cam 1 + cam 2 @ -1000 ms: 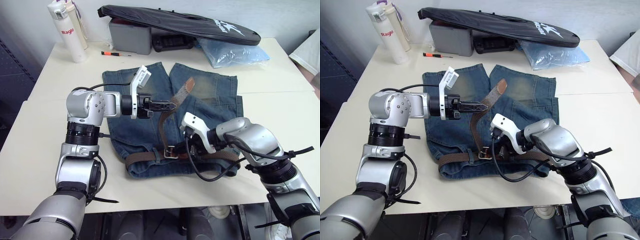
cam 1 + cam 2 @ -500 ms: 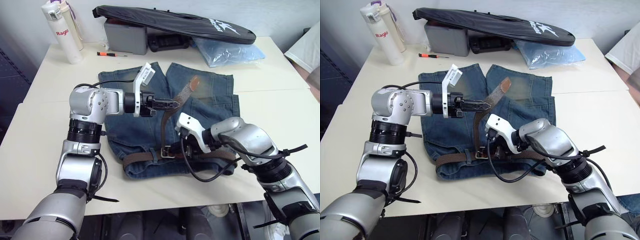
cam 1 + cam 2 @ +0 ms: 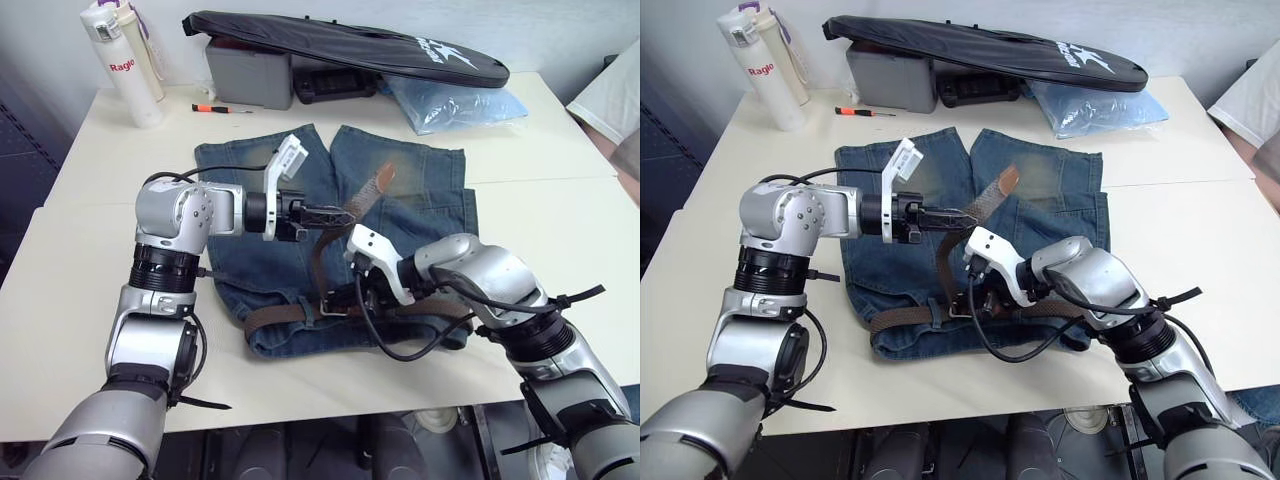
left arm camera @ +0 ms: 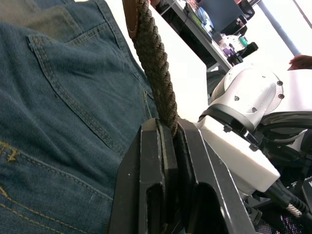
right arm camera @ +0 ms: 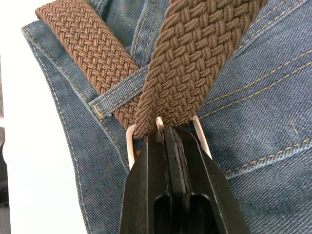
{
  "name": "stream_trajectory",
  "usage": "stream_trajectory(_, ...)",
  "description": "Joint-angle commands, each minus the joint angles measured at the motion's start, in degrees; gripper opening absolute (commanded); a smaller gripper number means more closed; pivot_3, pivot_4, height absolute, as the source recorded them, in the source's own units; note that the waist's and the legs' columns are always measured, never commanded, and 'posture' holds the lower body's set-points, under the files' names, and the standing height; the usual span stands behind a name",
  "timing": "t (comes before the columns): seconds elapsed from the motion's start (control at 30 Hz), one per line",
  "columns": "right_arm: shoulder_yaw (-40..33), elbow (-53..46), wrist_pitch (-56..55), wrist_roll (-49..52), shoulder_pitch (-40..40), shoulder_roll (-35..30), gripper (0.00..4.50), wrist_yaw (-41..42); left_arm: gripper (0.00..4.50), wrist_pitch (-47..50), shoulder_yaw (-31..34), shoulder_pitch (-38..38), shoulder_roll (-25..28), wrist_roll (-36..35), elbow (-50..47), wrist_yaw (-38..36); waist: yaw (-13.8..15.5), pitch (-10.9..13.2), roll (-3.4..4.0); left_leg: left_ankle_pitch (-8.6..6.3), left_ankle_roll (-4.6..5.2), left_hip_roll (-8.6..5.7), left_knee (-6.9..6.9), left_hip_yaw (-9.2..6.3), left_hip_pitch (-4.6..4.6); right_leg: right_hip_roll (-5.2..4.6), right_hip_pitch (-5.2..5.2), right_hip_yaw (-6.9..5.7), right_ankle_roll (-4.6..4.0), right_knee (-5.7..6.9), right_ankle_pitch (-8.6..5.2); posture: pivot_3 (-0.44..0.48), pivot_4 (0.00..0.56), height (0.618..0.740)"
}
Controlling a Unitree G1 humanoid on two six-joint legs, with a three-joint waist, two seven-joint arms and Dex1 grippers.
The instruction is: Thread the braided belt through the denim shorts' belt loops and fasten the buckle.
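The denim shorts [image 3: 330, 235] are laid flat on the white table [image 3: 80, 250], waistband toward the robot. The braided belt [image 3: 322, 262] is run along the waistband and its free end is lifted up over the shorts, tan tip [image 3: 383, 177] held up in the air.

The left gripper [image 3: 335, 212] is held above the shorts, fingers pressed together on the lifted strap partway along its length; in the left wrist view the braid [image 4: 155, 53] is seen pinched between the pads. The right gripper [image 3: 345, 297] is set down at the waistband, fingers together at the buckle [image 5: 163, 129]; the silver frame is seen on both sides of the fingertips, with the strap passing through it. One belt loop [image 5: 119, 95] is crossed over the belt just beside the buckle.

At the table's far edge: a white bottle [image 3: 122, 68] marked "Ragio" in red (last letters unclear), a grey box [image 3: 250, 78] under a long black bag [image 3: 350, 48] with white print too small to be read, and a blue plastic bag [image 3: 455, 100].
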Motion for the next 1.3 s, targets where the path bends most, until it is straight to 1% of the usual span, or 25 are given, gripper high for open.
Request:
stream_trajectory(0.03,1.9,0.5,-1.4,-0.3,-0.4,-0.2,0.05,0.5,0.0,-0.5,0.4,-0.7,0.7,-1.5,-2.3,-0.4,-0.1,0.0,0.0,0.0,0.0,0.0,0.0,0.01,0.0,0.0,0.0,0.0,0.0,0.0,0.0,0.0,0.15,0.74)
stream_trajectory(0.17,5.6,2.9,-3.5,-3.1,-0.6,-1.8,0.05,0.8,0.0,-0.8,0.4,-1.4,1.0,-1.5,-2.2,-0.6,-0.1,0.0,0.0,0.0,0.0,0.0,0.0,0.02,0.04,0.0,0.01,0.02,0.0,0.02,0.0,0.0,0.15,0.74)
stream_trajectory(0.37,10.2,7.3,-6.1,-6.4,-1.6,-1.3,0.05,0.6,0.0,-3.1,-0.4,-4.3,-0.3,-0.9,0.9,-1.6,0.0,0.0,0.0,0.0,0.0,0.0,0.09,0.02,0.11,0.0,0.08,0.04,0.0,0.11,0.0,0.0,0.15,0.74)
stream_trajectory(0.43,11.7,7.7,-6.6,-7.4,-2.0,-1.1,0.05,0.7,0.0,-5.7,-0.6,-6.4,-1.5,0.2,5.5,-2.0,0.0,0.0,0.0,0.0,0.0,0.0,0.15,0.02,0.15,0.0,0.11,0.04,0.0,0.17,0.0,0.0,0.15,0.74)
stream_trajectory(0.6,16.5,5.9,-6.8,-10.6,-2.9,-2.4,0.05,1.4,0.0,-15.7,-1.1,-13.2,-5.7,5.2,21.4,-0.5,0.0,0.0,-0.01,0.01,0.03,0.0,0.35,0.02,0.24,0.0,0.19,0.08,-0.01,0.38,0.0,0.0,0.15,0.74)
stream_trajectory(0.73,19.0,1.7,-5.5,-12.4,-2.4,-3.2,0.05,1.3,0.0,-23.6,-1.9,-19.2,-9.6,8.9,33.1,-2.7,0.0,0.0,-0.02,0.01,0.04,0.0,0.53,0.02,0.21,0.0,0.19,0.09,0.0,0.48,0.0,0.0,0.15,0.74)
stream_trajectory(0.8,20.9,-1.7,-4.3,-13.6,-2.2,-4.2,0.05,1.4,0.0,-28.3,-1.9,-22.5,-12.3,10.7,39.8,-2.7,0.3,0.0,-0.02,0.0,0.04,-0.01,0.62,0.01,0.17,0.0,0.19,0.09,0.0,0.53,0.0,0.0,0.15,0.74)
stream_trajectory(0.93,22.2,-5.4,-2.6,-14.7,-1.7,-4.8,0.05,0.9,0.0,-36.1,-1.5,-27.1,-16.6,14.2,49.2,-2.2,0.8,0.0,-0.03,-0.06,0.15,-0.03,0.77,0.0,0.09,-0.02,0.19,0.08,0.03,0.52,0.02,0.0,0.15,0.74)
stream_trajectory(1.13,22.7,-7.9,-1.5,-15.6,-1.4,-4.8,0.05,1.5,0.0,-44.3,0.8,-31.6,-21.7,17.4,57.7,0.0,1.5,0.0,-0.03,-0.07,0.17,-0.04,0.84,0.02,0.08,-0.03,0.2,0.09,0.05,0.51,0.06,0.0,0.15,0.74)
stream_trajectory(1.3,23.0,-9.0,-1.4,-16.1,-1.0,-4.8,0.05,2.4,0.0,-49.2,2.0,-33.3,-23.4,20.1,60.6,1.7,1.6,0.0,-0.03,-0.08,0.19,-0.06,0.85,0.01,0.06,-0.05,0.2,0.09,0.06,0.51,0.07,0.0,0.15,0.74)
